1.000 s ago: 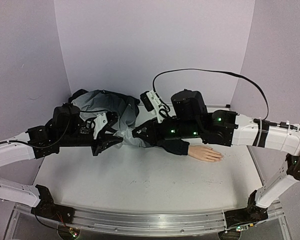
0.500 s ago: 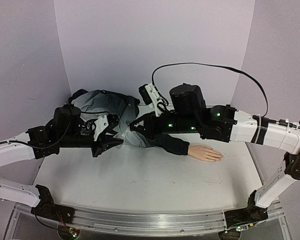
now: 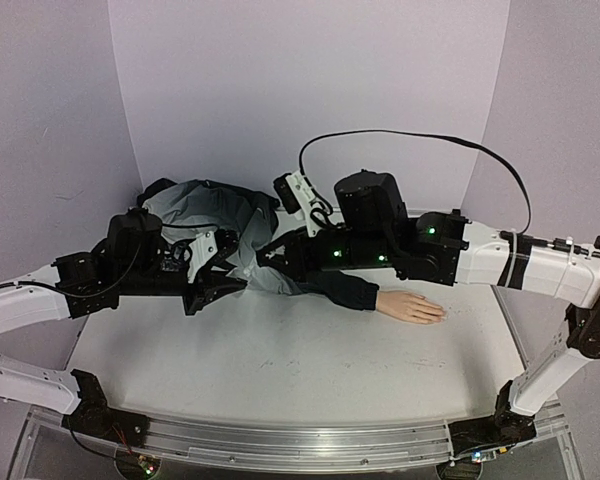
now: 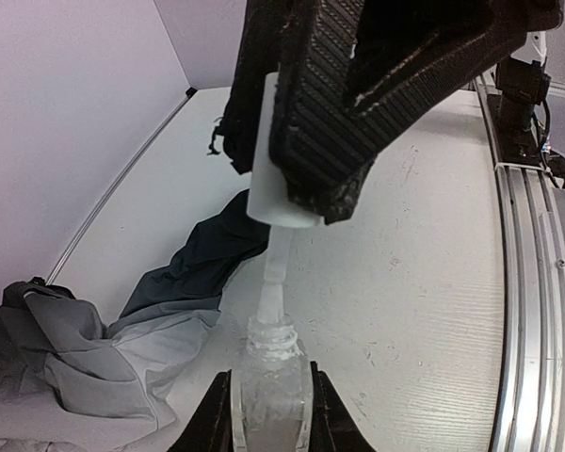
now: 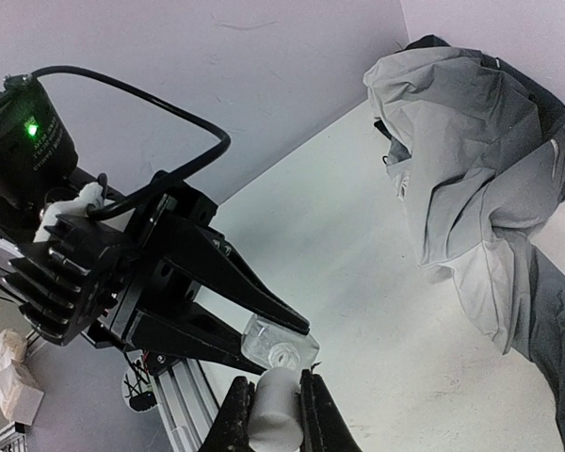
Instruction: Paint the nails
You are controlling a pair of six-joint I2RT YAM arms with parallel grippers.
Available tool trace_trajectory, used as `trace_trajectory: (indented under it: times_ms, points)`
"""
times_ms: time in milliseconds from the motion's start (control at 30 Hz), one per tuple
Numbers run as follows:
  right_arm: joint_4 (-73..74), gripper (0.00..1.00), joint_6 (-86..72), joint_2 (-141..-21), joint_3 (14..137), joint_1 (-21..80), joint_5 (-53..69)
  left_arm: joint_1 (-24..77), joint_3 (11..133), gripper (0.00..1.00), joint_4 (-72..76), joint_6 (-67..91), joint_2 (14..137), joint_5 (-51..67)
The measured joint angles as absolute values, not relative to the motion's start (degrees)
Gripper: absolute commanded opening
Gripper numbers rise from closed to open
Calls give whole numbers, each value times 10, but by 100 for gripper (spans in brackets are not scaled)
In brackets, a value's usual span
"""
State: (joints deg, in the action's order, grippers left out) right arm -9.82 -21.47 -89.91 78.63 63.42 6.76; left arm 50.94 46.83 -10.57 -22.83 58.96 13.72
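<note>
White brush cap clamped in our right jaws, bottle in our left jaws: loading polish, we judge. Next we carry the brush to the nails, well apart on the worktop.

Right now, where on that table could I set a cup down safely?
The wide front strip of the table, between the metal rail and the mannequin hand, is bare. Crowded: the back left, under the jacket, and the middle, where the left claw and right claw meet.

Pale flesh mannequin hand, dark grey sleeve, white table, lilac walls, clear bottle, white cap
</note>
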Motion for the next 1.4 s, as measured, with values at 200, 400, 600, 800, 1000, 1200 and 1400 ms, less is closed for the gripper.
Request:
trace_trajectory:
  times_ms: [200,400,600,800,1000,1200,1400]
  points:
    - [-98,0,-217,-899,786,634,71,510,468,0,-106,-230,590,137]
    - [-100,0,-222,-905,786,634,71,510,468,0,-106,-232,590,137]
    - [-105,0,-224,-924,786,634,78,510,468,0,-110,-232,590,138]
    - [-108,0,-226,-930,788,634,84,511,468,0,-110,-232,590,142]
    - [-107,0,-234,-943,797,629,103,511,468,0,-110,-232,589,145]
    - [-115,0,-245,-952,798,609,160,511,468,0,-111,-232,588,148]
    - [-128,0,-245,-972,805,588,231,511,468,0,-126,-232,579,142]
